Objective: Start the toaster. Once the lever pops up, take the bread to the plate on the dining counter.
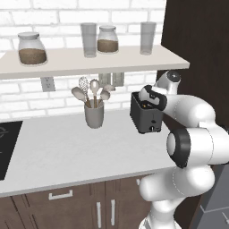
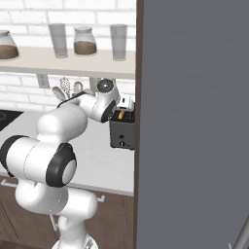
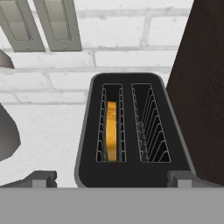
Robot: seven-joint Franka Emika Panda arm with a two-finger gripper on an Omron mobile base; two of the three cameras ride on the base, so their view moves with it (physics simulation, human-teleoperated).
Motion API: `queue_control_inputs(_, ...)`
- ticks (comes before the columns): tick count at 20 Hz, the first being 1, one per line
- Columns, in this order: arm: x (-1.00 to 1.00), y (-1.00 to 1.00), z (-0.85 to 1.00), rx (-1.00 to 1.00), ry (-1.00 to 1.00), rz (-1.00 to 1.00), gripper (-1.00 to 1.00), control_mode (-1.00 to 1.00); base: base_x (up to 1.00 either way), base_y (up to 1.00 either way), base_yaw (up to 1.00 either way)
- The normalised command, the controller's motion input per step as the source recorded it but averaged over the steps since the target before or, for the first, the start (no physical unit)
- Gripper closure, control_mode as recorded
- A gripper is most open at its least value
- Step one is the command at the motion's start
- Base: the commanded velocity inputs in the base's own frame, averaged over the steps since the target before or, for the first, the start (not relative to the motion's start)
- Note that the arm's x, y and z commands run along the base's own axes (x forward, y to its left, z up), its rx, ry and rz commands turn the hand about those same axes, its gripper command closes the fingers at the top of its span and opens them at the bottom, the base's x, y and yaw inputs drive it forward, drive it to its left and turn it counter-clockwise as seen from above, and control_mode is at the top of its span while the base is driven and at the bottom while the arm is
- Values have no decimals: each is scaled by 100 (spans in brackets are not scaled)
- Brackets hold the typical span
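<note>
The dark boxy toaster (image 1: 145, 118) stands on the pale worktop (image 1: 67, 147), close against a dark tall cabinet side. From above, the toaster (image 3: 131, 131) shows two top slots. The bread (image 3: 112, 131) sits deep in the left slot, golden crust edge up; it also shows as an orange edge, the bread (image 2: 127, 115). My gripper (image 3: 112, 178) hangs open right above the toaster's near end, one fingertip on each side of the body's width, holding nothing. From the sides, the gripper (image 1: 150, 103) (image 2: 124, 110) hovers just over the toaster (image 2: 121, 135). The plate and dining counter are out of view.
A grey utensil cup (image 1: 94, 115) with spoons stands left of the toaster. A shelf (image 1: 89, 60) with jars and glasses runs overhead. The dark cabinet side (image 3: 201, 87) crowds the toaster's right. A cooktop (image 1: 6, 147) lies at far left. A grey panel (image 2: 194, 121) blocks the right.
</note>
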Motion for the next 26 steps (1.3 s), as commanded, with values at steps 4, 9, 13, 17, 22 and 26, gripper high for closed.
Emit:
queue_control_inputs(4,0,0,0,0,0,0,-100,-100,0,0,0)
queue_control_inputs(9,0,0,0,0,0,0,-100,-100,0,0,0)
queue_control_inputs(13,0,0,0,0,0,0,-100,-100,0,0,0)
queue_control_inputs(17,0,0,0,0,0,0,-100,-100,0,0,0)
queue_control_inputs(22,0,0,0,0,0,0,-100,-100,0,0,0)
queue_control_inputs(26,0,0,0,0,0,0,-100,-100,0,0,0)
